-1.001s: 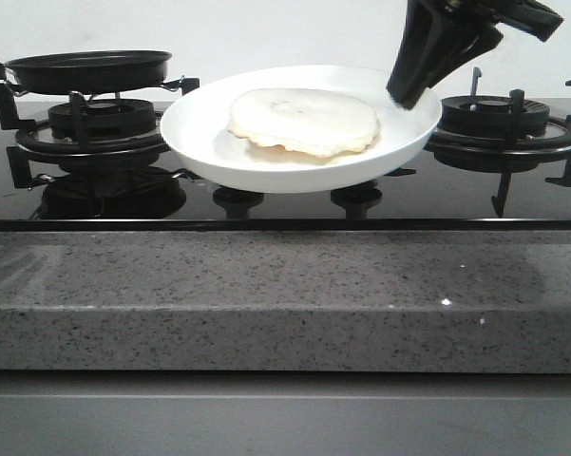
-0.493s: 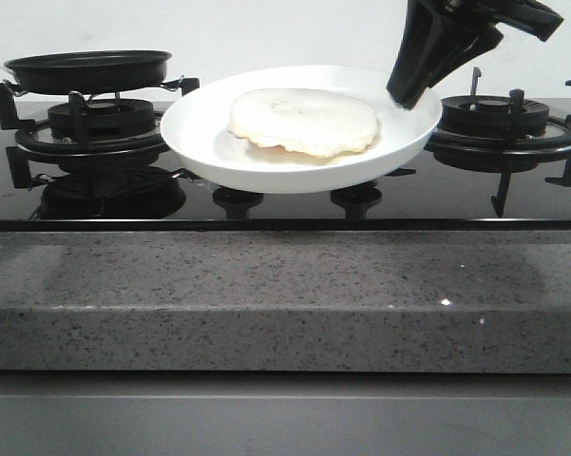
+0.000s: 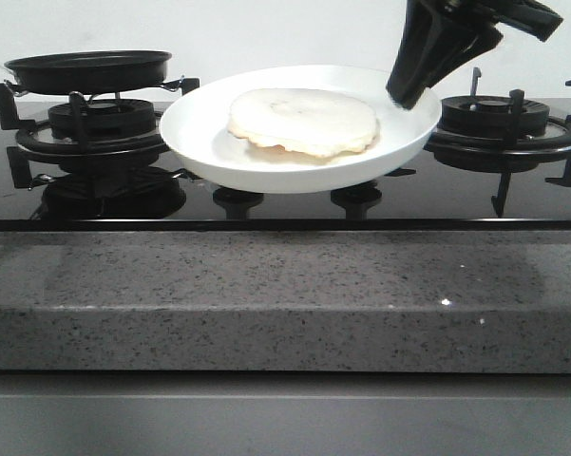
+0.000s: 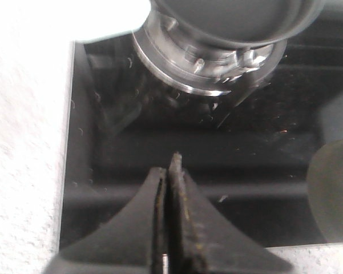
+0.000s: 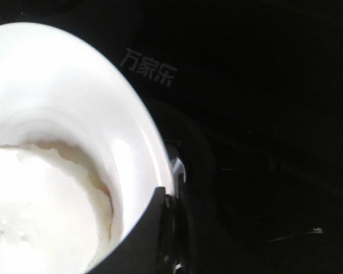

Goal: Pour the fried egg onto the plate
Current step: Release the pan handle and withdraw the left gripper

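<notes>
The fried egg [image 3: 304, 121] lies flat in the white plate [image 3: 266, 157], which hangs above the middle of the black stove, tilted slightly. My right gripper [image 3: 410, 92] is shut on the plate's right rim and holds it up. In the right wrist view the plate rim [image 5: 131, 120] runs into the gripper [image 5: 166, 197], with the egg [image 5: 40, 211] inside. The black pan [image 3: 88, 69] sits on the left burner. My left gripper [image 4: 170, 171] is shut and empty, over the stove glass beside that burner; it is out of the front view.
The left burner grate [image 3: 85, 128] and the right burner grate [image 3: 499, 128] flank the plate. Two stove knobs [image 3: 237, 199] sit under it. A grey speckled counter edge [image 3: 285, 294] runs along the front. In the left wrist view the pan's inside [image 4: 234, 23] and burner ring show.
The left arm's tip, seen at the far left edge two seconds ago, has left the front view. The plate, the egg and the right gripper hold still.
</notes>
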`<state>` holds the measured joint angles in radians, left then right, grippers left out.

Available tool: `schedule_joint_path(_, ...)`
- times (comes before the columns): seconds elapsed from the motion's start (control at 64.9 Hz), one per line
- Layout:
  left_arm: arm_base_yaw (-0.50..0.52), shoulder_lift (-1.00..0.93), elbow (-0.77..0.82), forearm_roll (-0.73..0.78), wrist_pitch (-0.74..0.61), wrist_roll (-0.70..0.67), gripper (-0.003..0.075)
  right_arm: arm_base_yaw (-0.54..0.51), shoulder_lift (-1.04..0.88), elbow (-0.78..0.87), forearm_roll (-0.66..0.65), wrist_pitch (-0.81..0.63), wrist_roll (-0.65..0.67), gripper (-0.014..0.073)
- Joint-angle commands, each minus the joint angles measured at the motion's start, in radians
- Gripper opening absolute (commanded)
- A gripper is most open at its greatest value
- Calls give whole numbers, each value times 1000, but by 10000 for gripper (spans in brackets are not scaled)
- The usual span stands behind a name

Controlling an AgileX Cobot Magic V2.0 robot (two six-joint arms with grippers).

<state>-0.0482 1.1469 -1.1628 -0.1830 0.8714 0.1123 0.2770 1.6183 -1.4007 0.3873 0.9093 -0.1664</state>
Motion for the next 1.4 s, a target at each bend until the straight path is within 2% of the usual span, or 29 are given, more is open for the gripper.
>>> schedule_joint_path(0.0,-44,-89,10,25,-108,-20,-20,-1,-48,-27,39,-37,-7,-61)
schedule_joint_path(0.524,-62,-638,456,47,-452,-16,-20,-1,-48,-27,39,-37,-7,-61)
schedule_joint_path(0.739,-62,-837,595,47,-480,-16,-20,-1,-48,-27,39,-37,-7,-61)
schedule_joint_path(0.924,-62,-930,640,47,-480,-16,-19,-1,-48,-27,39,-37,-7,-61)
schedule_joint_path(1.278,-62,-935,640,43,-480,-16,-19,-2,-48,-27,39,-37,-7,-61)
schedule_joint_path(1.386,-62,-935,640,43,-480,-16,-19,-14,-38,-50,39,-42,38,-61)
